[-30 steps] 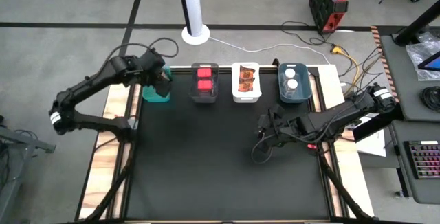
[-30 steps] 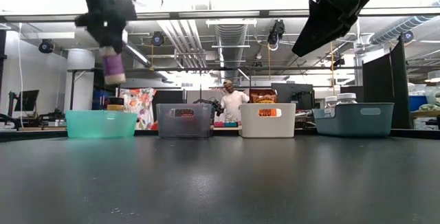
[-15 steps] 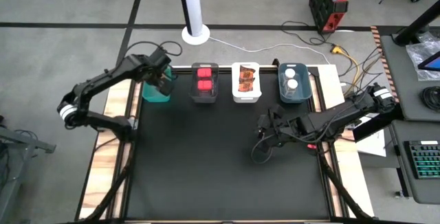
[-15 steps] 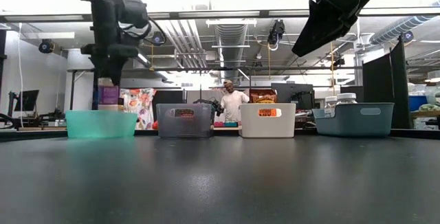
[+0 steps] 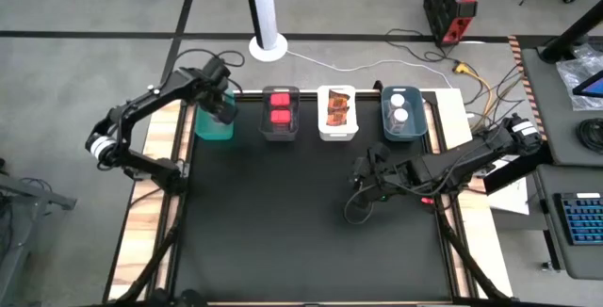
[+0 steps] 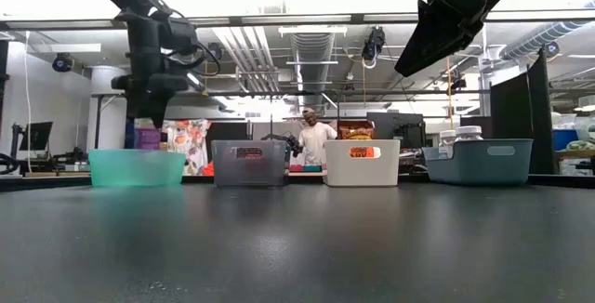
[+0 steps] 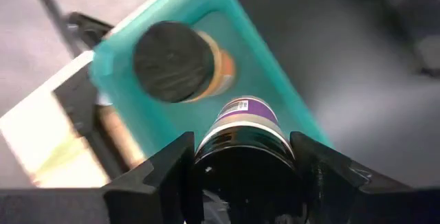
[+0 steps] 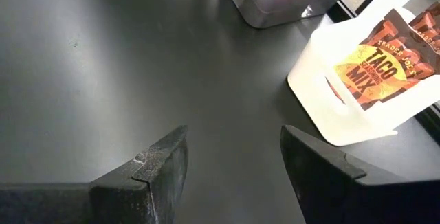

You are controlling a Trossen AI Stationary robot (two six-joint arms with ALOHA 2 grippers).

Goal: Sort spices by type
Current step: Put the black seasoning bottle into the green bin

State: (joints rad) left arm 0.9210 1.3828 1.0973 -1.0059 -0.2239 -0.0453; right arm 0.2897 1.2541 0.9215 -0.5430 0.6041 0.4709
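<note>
My left gripper [image 5: 219, 109] is over the teal bin [image 5: 213, 128] at the table's far left and is shut on a purple-labelled bottle with a dark cap [image 7: 242, 124]. In the low view the bottle [image 6: 147, 138] hangs upright, its base behind the bin's rim [image 6: 137, 154]. A second dark-capped bottle with an orange-brown body [image 7: 175, 62] stands in the teal bin. My right gripper [image 5: 363, 177] is open and empty above the table's right middle; it also shows in the right wrist view [image 8: 234, 162]. My left gripper pinches the bottle's dark cap [image 7: 240, 159] between its two fingers [image 7: 161, 176], from above, pointing down. The bottle hangs upright below the fingers, its lower part inside the teal bin. Whether its base rests on the bin's floor, I cannot tell.
Along the far edge stand a grey bin [image 5: 280, 130] with two red tubs [image 5: 280, 107], a white bin [image 5: 337, 133] with orange-brown packets [image 8: 375, 62], and a blue bin [image 5: 403, 136] with two white-capped jars [image 5: 399, 107]. A person [image 6: 314, 140] stands in the room behind the table.
My left gripper has gone down with the purple bottle, from well above the teal bin until the bottle's base is below the bin's rim. The bottle stays upright. The left arm's elbow has swung toward the far edge.
</note>
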